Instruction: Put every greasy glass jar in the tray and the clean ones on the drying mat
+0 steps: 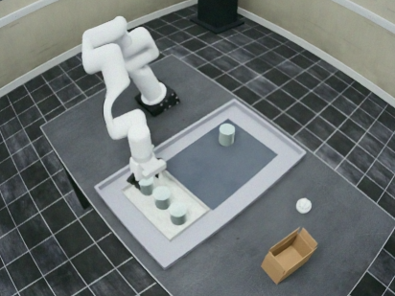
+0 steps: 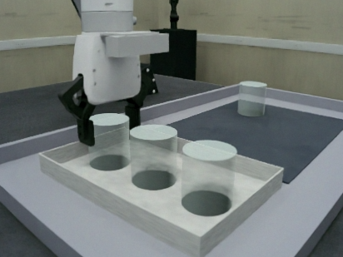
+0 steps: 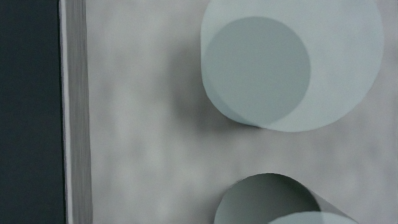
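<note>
The pale tray (image 1: pixel 165 228) (image 2: pixel 125 207) (image 3: pixel 130 150) holds three upright glass jars in a row. The end jar (image 1: pixel 146 187) (image 2: pixel 109 142) (image 3: pixel 267 195) stands on the tray floor by the far-left end, between the fingers of my gripper (image 1: pixel 146 177) (image 2: pixel 110 130). The fingers are open, one on each side of its upper part. The middle jar (image 1: pixel 162 197) (image 2: pixel 153 157) (image 3: pixel 295 65) and the other end jar (image 1: pixel 177 214) (image 2: pixel 208 174) stand beside it. A fourth jar (image 1: pixel 226 134) (image 2: pixel 251 101) stands upright on the dark mat (image 1: pixel 211 171) (image 2: pixel 291 149) (image 3: pixel 30 100), near its far corner.
A lavender raised rim (image 1: pixel 254 186) (image 2: pixel 25 182) surrounds the tray and mat. An open cardboard box (image 1: pixel 289 255) and a small white round object (image 1: pixel 303 205) lie on the table outside the rim. The middle jar stands close to my gripper.
</note>
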You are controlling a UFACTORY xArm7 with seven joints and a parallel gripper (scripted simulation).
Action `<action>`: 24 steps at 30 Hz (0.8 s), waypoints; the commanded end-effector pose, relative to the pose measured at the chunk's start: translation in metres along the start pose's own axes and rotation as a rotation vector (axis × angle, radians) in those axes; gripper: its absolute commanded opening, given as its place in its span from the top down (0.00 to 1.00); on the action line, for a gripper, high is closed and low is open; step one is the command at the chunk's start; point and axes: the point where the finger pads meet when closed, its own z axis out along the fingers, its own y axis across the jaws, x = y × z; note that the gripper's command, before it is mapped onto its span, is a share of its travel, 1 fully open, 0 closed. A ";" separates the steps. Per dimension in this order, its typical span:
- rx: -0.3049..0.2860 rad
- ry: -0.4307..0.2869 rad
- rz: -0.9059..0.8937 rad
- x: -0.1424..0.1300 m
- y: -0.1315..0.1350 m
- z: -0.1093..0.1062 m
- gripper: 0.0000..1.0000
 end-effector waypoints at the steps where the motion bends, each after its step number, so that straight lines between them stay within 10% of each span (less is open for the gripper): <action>1: -0.002 0.004 0.000 0.002 0.001 -0.005 0.00; 24: -0.002 0.004 0.000 0.001 0.001 -0.079 0.00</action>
